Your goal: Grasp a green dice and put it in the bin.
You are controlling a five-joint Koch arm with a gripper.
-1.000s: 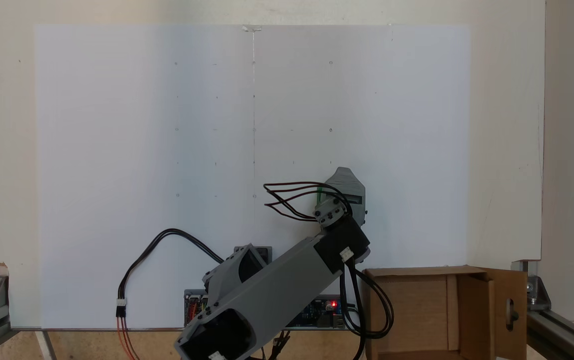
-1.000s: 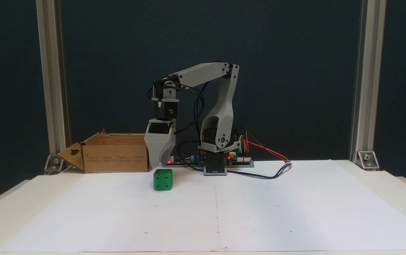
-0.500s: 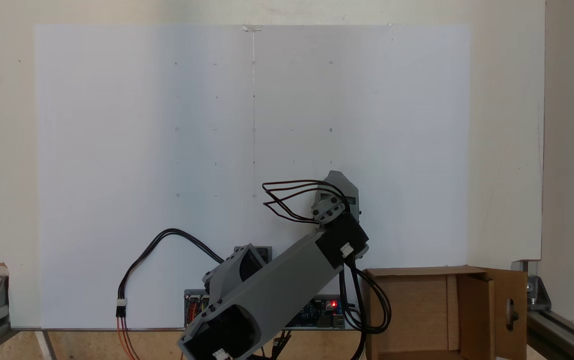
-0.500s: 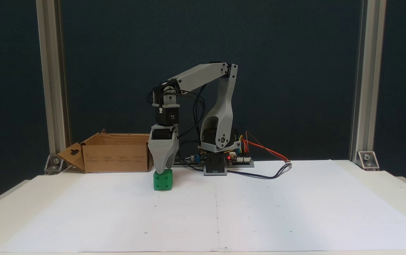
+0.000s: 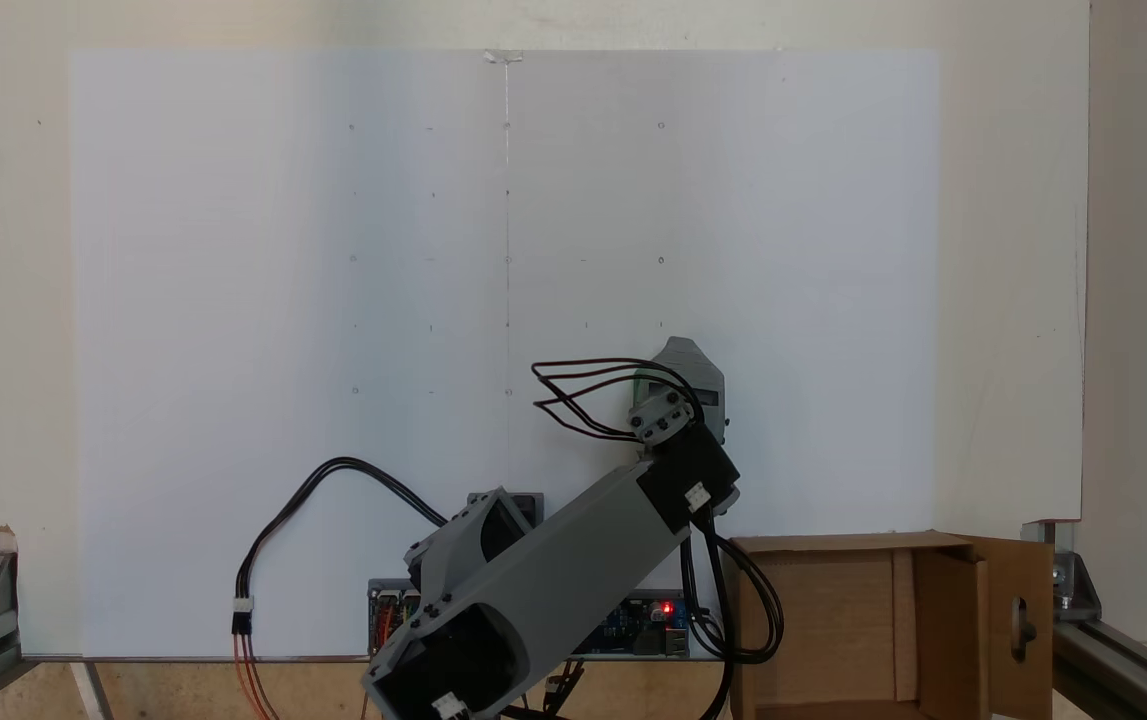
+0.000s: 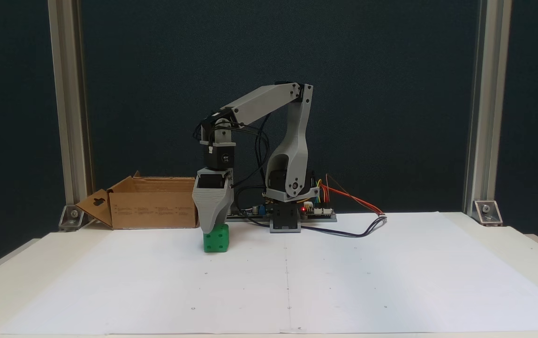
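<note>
Brown corrugated cardboard marks the bin (image 6: pixel 151 202) at the far left of the table in the fixed view that faces the arm, an open box with upright flaps, one flap (image 6: pixel 95 206) splayed outward and pierced by a keyhole-shaped cut-out. Just right of it and nearer the camera, the small bright green dice (image 6: pixel 215 238), a rounded cube with recessed pips, sits on the white paper sheet (image 6: pixel 344 272) that covers the pale tabletop. The grey plastic gripper (image 6: pixel 214 228) points straight down with its tapered tip on the dice's upper left part; the jaws lie one behind the other from this side, so whether they are spread, closed or clamped on the cube cannot be told. Further right stands the grey arm's base (image 6: pixel 290 192), with a red light on the circuit board (image 6: pixel 318 211) beside it and black and coloured wires trailing right over the paper.

Seen from above in a fixed view, the gripper (image 5: pixel 690 372) covers the dice, only a sliver of green (image 5: pixel 641 379) showing at its left edge, and its jaws are hidden under the wrist. The bin (image 5: pixel 833 600) lies at the lower right, apart from the gripper, its keyhole flap (image 5: pixel 1018 625) on the right side
</note>
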